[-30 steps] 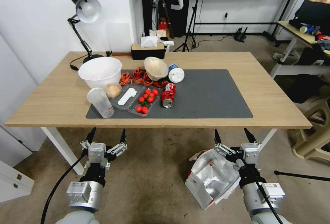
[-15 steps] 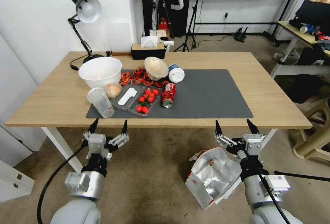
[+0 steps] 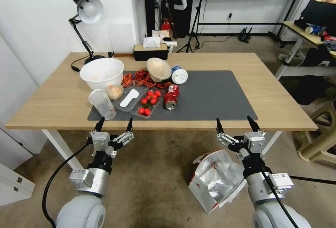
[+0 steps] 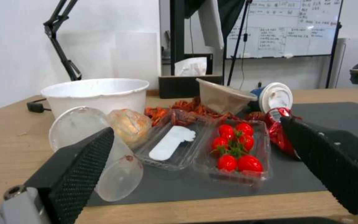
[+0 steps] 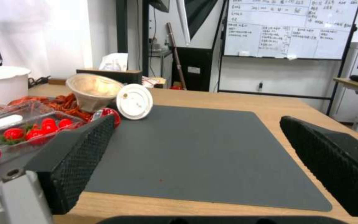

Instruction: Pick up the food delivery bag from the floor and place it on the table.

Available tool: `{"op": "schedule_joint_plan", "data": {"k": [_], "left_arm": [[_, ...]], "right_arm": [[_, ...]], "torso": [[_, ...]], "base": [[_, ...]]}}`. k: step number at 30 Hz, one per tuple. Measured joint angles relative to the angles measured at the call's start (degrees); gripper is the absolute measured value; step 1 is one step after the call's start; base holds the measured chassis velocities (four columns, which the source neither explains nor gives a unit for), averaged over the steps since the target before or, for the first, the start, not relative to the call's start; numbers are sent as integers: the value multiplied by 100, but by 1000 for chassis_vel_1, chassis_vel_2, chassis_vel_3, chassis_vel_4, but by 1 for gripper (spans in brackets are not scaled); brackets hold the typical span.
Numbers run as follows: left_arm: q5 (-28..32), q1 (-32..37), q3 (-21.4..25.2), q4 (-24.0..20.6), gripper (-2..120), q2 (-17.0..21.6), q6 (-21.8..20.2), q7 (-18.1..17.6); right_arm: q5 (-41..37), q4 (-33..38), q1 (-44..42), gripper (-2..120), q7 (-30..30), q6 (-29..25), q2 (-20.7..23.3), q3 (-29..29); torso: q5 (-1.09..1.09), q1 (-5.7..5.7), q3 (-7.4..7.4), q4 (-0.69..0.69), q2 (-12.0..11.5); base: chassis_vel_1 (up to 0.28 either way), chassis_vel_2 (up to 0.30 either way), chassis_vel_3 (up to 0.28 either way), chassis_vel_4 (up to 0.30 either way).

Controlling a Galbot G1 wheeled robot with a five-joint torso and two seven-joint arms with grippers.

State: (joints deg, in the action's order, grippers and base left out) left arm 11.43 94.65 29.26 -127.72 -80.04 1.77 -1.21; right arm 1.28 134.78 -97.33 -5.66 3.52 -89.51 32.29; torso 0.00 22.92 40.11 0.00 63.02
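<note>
The food delivery bag [image 3: 216,180] lies on the floor [image 3: 154,182] in front of the table, tipped over, its silver foil lining showing and its mouth open upward. My right gripper [image 3: 233,122] is open and empty, raised above the bag's far end, fingertips at the table's front edge. My left gripper [image 3: 114,122] is also open and empty, level with the front edge further left. The table [image 3: 280,109] has a light-wood top with a dark grey mat [image 3: 213,98]. In the right wrist view both black fingers [image 5: 75,155] frame the mat [image 5: 195,146].
The mat's left half holds a white bowl [image 3: 101,73], a tipped plastic cup [image 3: 102,104], a tray of tomatoes [image 3: 148,102], a crushed can [image 3: 171,96] and a paper cup [image 3: 179,75]. A lamp [image 3: 85,14] stands at the back left. A beige chair [image 3: 323,133] is at the right.
Both arms have lifted and reached forward, so the fingertips now meet the table's front edge. The bag has stayed in place on the floor.
</note>
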Motion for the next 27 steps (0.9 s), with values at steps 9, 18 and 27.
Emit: {"op": "schedule_joint_plan", "data": {"k": [9, 18, 27], "left_arm": [[-72, 81, -73, -43, 100, -45, -69, -21], [-72, 77, -96, -43, 100, -42, -125, -97], [-73, 91, -117, -43, 100, -60, -203, -119]], "right_arm": [[0, -69, 58, 100, 72, -21, -51, -20], [0, -63, 29, 100, 141, -27, -71, -5], [1, -86, 49, 100, 148, -20, -134, -14]], "torso": [[0, -48, -57, 0, -106], [0, -171, -212, 0, -385], [0, -281, -355, 0, -636]], "base": [[0, 0, 0, 0], [0, 0, 0, 0], [0, 0, 0, 0]]}}
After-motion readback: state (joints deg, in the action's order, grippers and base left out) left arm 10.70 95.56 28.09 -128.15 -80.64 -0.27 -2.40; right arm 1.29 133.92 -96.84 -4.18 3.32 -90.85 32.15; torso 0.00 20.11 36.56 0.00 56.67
